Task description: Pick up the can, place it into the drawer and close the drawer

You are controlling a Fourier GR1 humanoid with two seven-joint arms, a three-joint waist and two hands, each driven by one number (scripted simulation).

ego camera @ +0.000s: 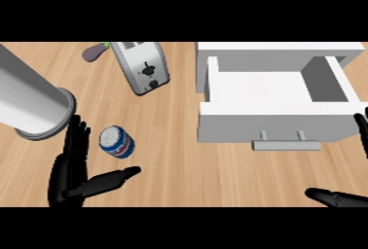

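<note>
One can (116, 141) stands on the wooden counter (179, 165), just beside the left hand (72, 175), between its straight, spread fingers and thumb, untouched. The right hand (338, 197) is mostly cut off at the edge, fingers extended. One white drawer (277, 104) sits open. One toaster (141, 66) stands behind.

A silver toaster (144, 66) is seen standing on the light wooden counter (215, 170) at about eleven o'clock, its dark lever side turned toward the robot. Just beside its far left corner, a small purple eggplant (93, 52) with a green stem is found. At nine o'clock, a large grey cylinder (28, 99) stands upright, its rimmed end down on the counter.
</note>
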